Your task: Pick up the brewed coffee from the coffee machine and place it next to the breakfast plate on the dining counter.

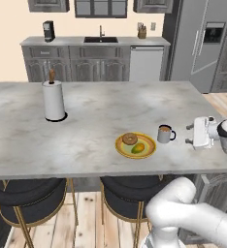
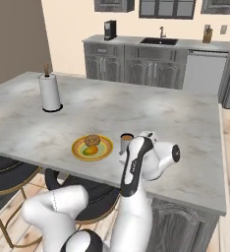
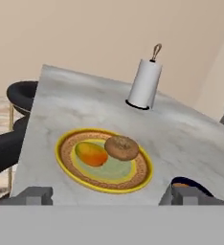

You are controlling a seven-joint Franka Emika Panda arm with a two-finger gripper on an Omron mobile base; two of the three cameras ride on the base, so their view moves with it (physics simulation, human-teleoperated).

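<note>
On the surface (image 1: 86, 126) we find the breakfast plate (image 1: 136, 145) near the front edge, with the doughnut (image 1: 130, 139) on it to the left and far side and the fruit (image 1: 138, 147) just right and nearer. The mug of coffee (image 1: 165, 134) stands on the surface just right of the plate, apart from it. The pincer (image 1: 188, 134) sits right of the mug, its fingers spread and clear of it. The paper-towel roll (image 1: 53, 100) stands far left. Two stools (image 1: 23, 193) sit under the near edge. Far behind, the coffee machine (image 1: 48, 31) stands on the back counter (image 1: 125, 41), left of the sink (image 1: 101, 39).
</note>
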